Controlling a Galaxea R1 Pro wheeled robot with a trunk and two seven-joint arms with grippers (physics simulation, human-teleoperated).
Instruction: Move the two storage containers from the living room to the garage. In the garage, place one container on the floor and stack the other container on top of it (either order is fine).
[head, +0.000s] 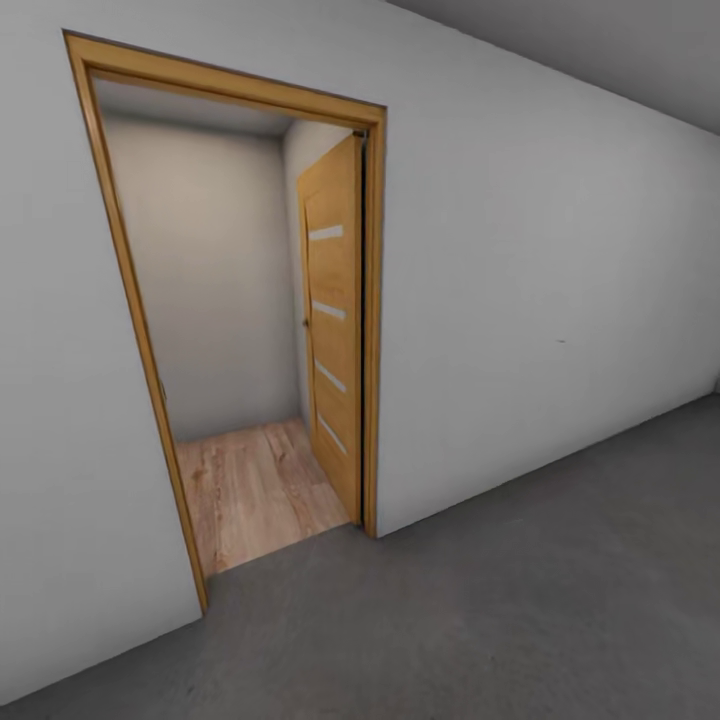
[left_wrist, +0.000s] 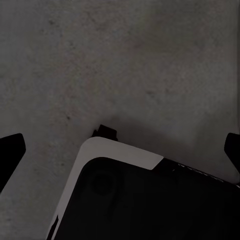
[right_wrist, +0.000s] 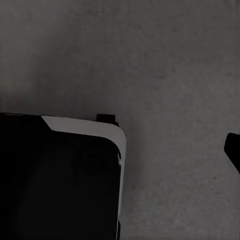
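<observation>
Dark grey mottled concrete floor (head: 560, 600) runs up to the doorway, where light wood plank flooring (head: 255, 490) begins beyond the threshold.

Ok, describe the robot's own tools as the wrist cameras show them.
Little shows. The left tool has plain matte-black, tapered fingertips; the right tool shows one matching black fingertip. No cables or markings can be made out.

Ahead of you the doorway (head: 250, 340) stands open, its wooden door (head: 333, 320) swung inward against the right side, leaving the gap between the frame posts free. White wall (head: 540, 300) blocks both sides. The grey concrete floor (head: 520, 610) before it lies bare, as does the wood plank floor (head: 255, 490) beyond the threshold.
</observation>
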